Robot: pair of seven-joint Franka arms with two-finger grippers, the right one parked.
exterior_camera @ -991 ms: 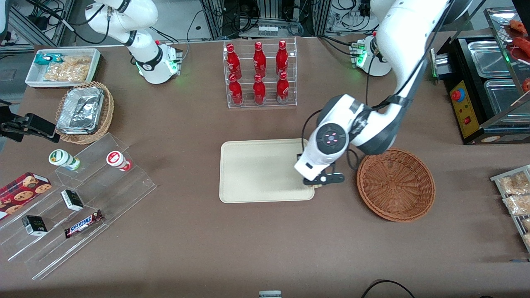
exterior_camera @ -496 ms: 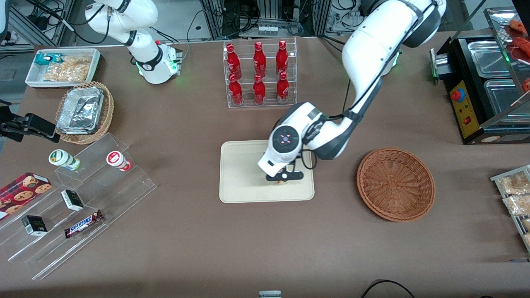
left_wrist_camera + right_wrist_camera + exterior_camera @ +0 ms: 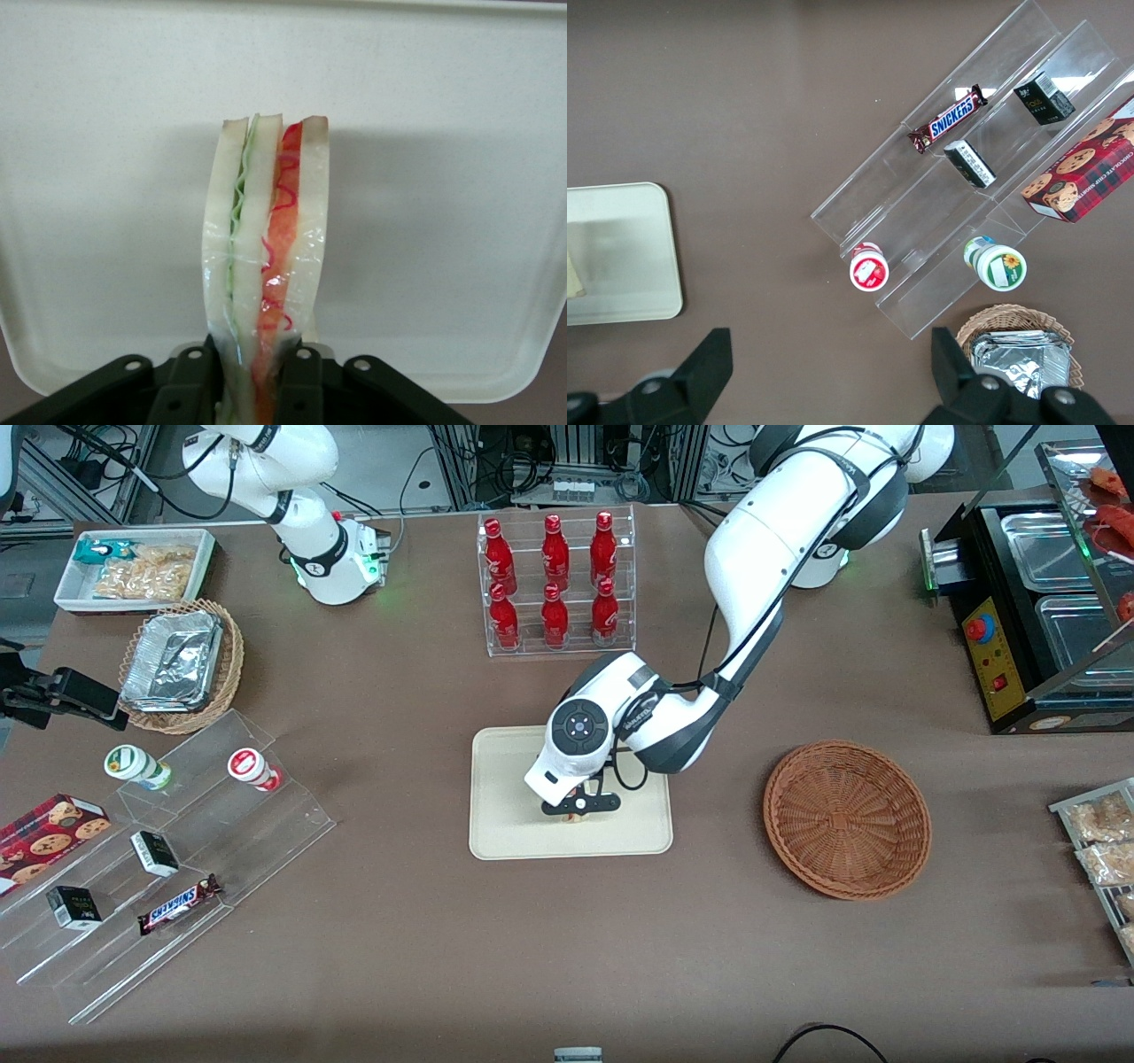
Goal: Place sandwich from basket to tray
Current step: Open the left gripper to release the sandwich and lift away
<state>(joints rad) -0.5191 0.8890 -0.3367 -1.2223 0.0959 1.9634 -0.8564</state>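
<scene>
Centre of the frame: my pincer grips the wrapped sandwich upright over the cream tray; the wicker basket sits lower right.

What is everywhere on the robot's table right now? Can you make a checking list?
Surface: brown table, nothing spilled.
Sandwich: pinched in the gripper, over the tray; bread, green and red layers showing.
Tray: cream, nothing else seen on it.
Basket: reddish-brown, nothing in it, toward the working arm's end.
Clutter: red bottles in a clear rack; clear stepped shelves with a Snickers bar, small boxes and two cups; cookie box; foil containers in a tan basket; white bin of snacks.
Gripper: shut on the sandwich.
Cables: black cable at the table edge nearest the front camera.
Surroundings: black machine with metal pans.
</scene>
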